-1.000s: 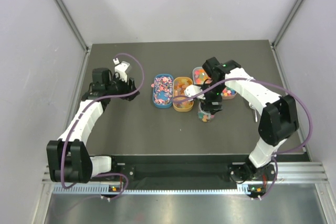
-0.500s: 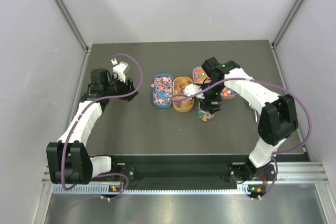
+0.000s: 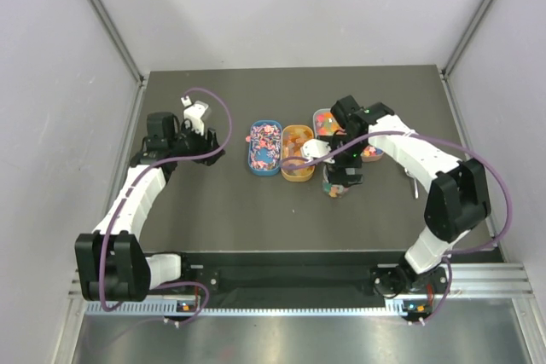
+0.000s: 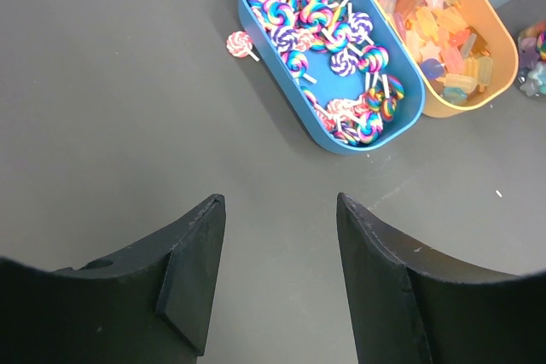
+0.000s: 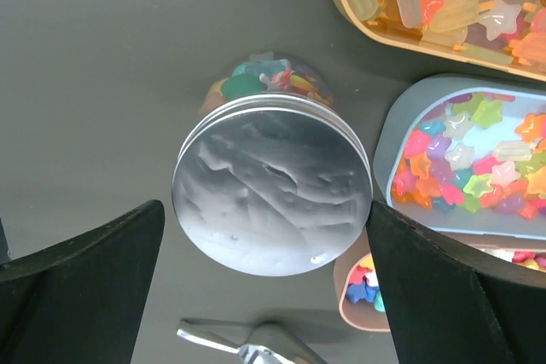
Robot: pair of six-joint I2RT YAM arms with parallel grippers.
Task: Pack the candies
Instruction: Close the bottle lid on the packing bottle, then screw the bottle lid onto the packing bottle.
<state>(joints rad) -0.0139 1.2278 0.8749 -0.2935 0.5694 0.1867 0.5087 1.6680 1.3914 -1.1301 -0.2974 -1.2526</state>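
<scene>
Right gripper (image 5: 264,210): jaws spread wide, straddling the jar (image 5: 256,83) from above, clear of its silver lid (image 5: 273,185); nothing pinched. Candies (image 5: 465,164): some inside the jar, most in oval trays just beside it. Left gripper (image 4: 277,202): jaws parted, empty, over the table (image 4: 111,125), well left of the jar, near the blue tray (image 4: 294,104).
</scene>
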